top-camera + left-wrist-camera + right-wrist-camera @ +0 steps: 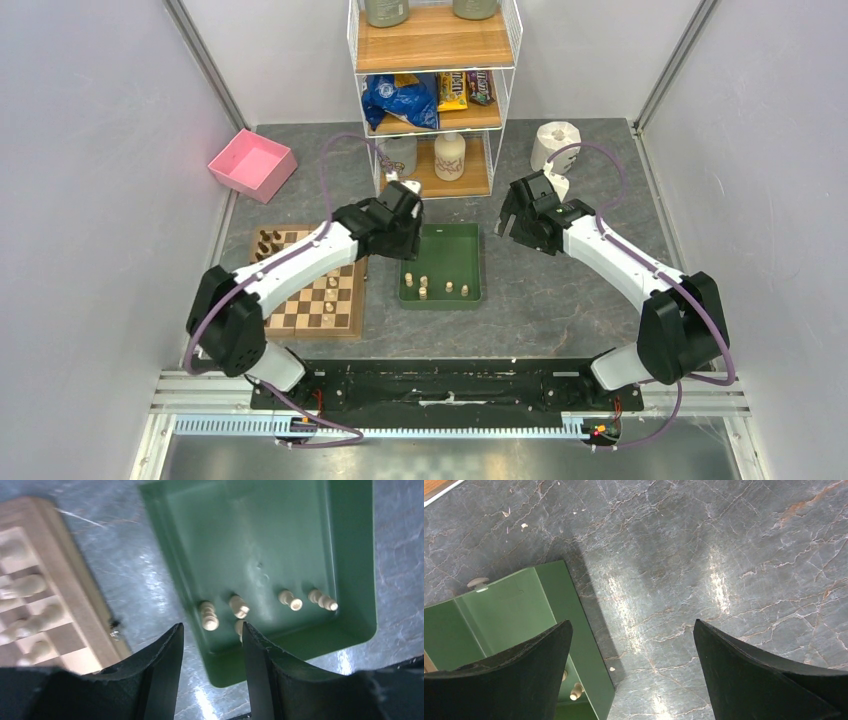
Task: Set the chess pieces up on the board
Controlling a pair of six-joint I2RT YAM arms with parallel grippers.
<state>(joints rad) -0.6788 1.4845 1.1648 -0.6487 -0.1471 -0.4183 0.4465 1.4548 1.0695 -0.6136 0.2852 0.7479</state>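
The left jaws stand partly open and empty above the near left corner of the green tray (442,302). Several pale chess pieces (239,606) cluster there by the tray's near wall; I cannot tell whether they stand or lie. The board (350,305) sits just left of the tray with some men on it. The likely troubles are that the close neighbours get pinched together, a small round piece squirts out of the grip, or a finger fouls the tray wall. The right jaws, spread wide and empty over the counter (724,555) just right of the tray, could crowd the left arm if both reach in.
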